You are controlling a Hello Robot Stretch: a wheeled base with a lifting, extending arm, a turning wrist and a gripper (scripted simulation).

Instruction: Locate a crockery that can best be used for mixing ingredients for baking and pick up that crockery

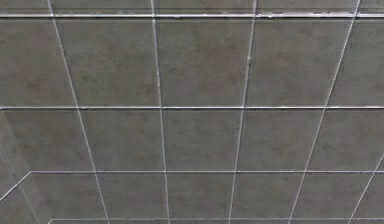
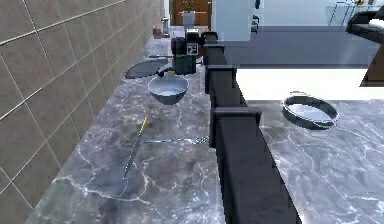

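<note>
Grey-brown wall tiles [image 1: 190, 100] with pale grout lines; forward view, close ahead.

Arm side view, itemised:
- Countertop [image 2: 110, 190], grey veined marble, running from near to far along a tiled wall [image 2: 50, 70] on the left.
- Bowl [image 2: 168, 89], round, grey, with a pale rim. It sits on the countertop at mid-distance, just left of the arm [image 2: 235, 120]. It is the likeliest mixing vessel.
- Gripper [image 2: 180, 62], dark body just beyond the bowl. I cannot tell how the jaws stand, nor whether it holds anything.
- Dark flat dish [image 2: 147, 68], far left of the bowl, near the wall.
- Pan [image 2: 310, 110], shallow and metallic, right of the arm and well apart from the bowl.
- Thin utensil [image 2: 134, 150] and fork [image 2: 180, 140], lying near, between the bowl and the near edge.

Handling, as a judgement: the bowl looks rigid, smooth and fairly light. Its curved sides are likely slippery, and it may chip if ceramic. Best hold is the rim, one finger inside and one outside, on the side nearest the gripper, then lifted level.
</note>
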